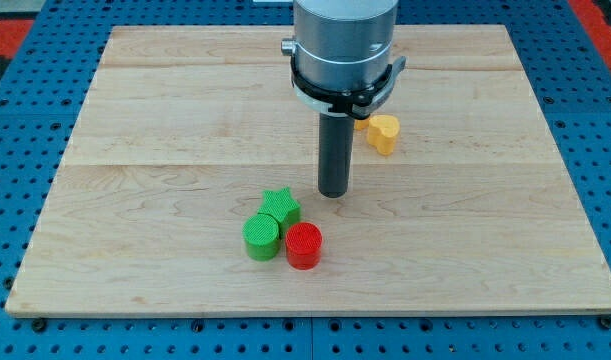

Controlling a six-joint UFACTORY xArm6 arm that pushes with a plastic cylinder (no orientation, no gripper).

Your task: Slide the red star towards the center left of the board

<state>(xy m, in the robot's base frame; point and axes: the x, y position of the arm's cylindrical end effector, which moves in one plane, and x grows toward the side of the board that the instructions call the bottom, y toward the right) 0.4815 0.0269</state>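
Note:
My tip [333, 193] rests on the wooden board [135, 120] near its middle. No red star shows in the camera view; the arm's body hides part of the board's top middle. A green star [281, 206] lies just to the left of and below my tip, a small gap away. A green cylinder [262, 238] touches the star from the lower left. A red cylinder [304, 246] sits beside both, below and left of my tip.
A yellow heart-shaped block [384, 133] lies to the upper right of my tip. Blue pegboard [25, 120] surrounds the board on all sides.

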